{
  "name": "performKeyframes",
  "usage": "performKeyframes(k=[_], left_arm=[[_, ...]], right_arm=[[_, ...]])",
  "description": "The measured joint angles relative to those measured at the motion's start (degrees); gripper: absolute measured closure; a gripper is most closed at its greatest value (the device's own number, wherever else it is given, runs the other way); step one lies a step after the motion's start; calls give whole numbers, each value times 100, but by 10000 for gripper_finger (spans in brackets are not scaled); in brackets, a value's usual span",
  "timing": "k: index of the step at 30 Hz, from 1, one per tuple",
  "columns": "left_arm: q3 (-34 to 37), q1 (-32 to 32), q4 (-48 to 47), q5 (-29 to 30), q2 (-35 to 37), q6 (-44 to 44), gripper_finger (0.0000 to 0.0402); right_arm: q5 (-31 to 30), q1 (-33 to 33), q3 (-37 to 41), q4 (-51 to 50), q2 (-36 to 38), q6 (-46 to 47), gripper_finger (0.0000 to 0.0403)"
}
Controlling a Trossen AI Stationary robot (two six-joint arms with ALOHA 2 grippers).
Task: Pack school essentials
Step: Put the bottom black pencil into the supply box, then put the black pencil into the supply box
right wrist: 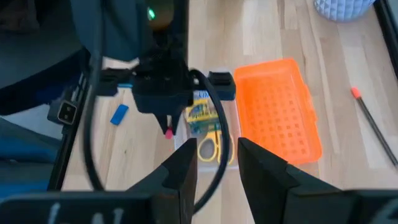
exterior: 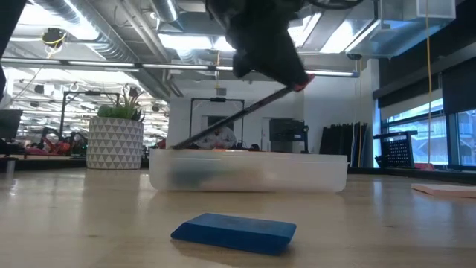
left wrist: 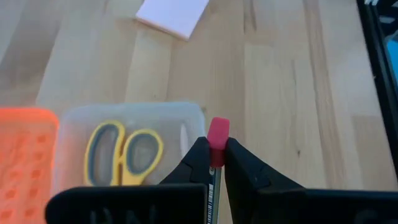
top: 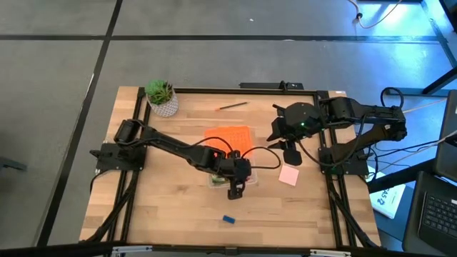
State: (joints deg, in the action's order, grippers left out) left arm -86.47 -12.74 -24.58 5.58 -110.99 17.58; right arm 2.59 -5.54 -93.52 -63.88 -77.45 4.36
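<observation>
My left gripper [left wrist: 216, 152] [top: 235, 188] hangs over the near end of the clear box [top: 230, 175] and is shut on a dark pencil [exterior: 230, 115] with a pink eraser [left wrist: 218, 133]. In the box lie the yellow-handled scissors [left wrist: 124, 152] and the yellow-green crayon box [right wrist: 203, 114]. The pink pad [top: 288, 175] lies flat on the table right of the box. The blue block [top: 228, 219] [exterior: 234, 231] lies nearer the near edge. A second pencil [top: 232, 106] lies by the far edge. My right gripper [right wrist: 216, 155] [top: 289, 151] is open above the table, beyond the pink pad. My left gripper pinches the dark pencil between its two fingers just below the pink eraser end [left wrist: 216, 155], coming from above. The pencil slants down from the fingers [exterior: 286, 74], and its lower end [exterior: 178, 144] reaches the clear box.
The orange lid [top: 228, 138] lies flat beside the box's far side. A potted green plant [top: 162, 98] stands at the far left corner. Bare wood lies left of the box and along the near edge, around the blue block.
</observation>
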Motion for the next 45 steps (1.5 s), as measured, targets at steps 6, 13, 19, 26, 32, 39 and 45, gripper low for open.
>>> performKeyframes(k=[6, 13, 19, 26, 32, 39, 45], left_arm=[[4, 9, -35, -69, -74, -11, 388], [4, 8, -63, -76, -120, -15, 388], [8, 9, -94, -75, -211, -11, 388], [4, 64, -66, 7, -195, -17, 387], [4, 71, -69, 148, -195, -17, 362], [4, 73, -69, 176, -195, -15, 335], [4, 86, -69, 182, -195, -15, 328]], right_arm=[[0, 0, 1, -430, 0, -13, 286], [2, 0, 1, -505, 0, -17, 286], [2, -1, 1, -506, 0, -20, 286], [2, 0, 1, -505, 0, -20, 286], [2, -1, 1, -506, 0, -15, 286], [2, -2, 1, -505, 0, -15, 286], [2, 0, 1, -505, 0, -24, 286]])
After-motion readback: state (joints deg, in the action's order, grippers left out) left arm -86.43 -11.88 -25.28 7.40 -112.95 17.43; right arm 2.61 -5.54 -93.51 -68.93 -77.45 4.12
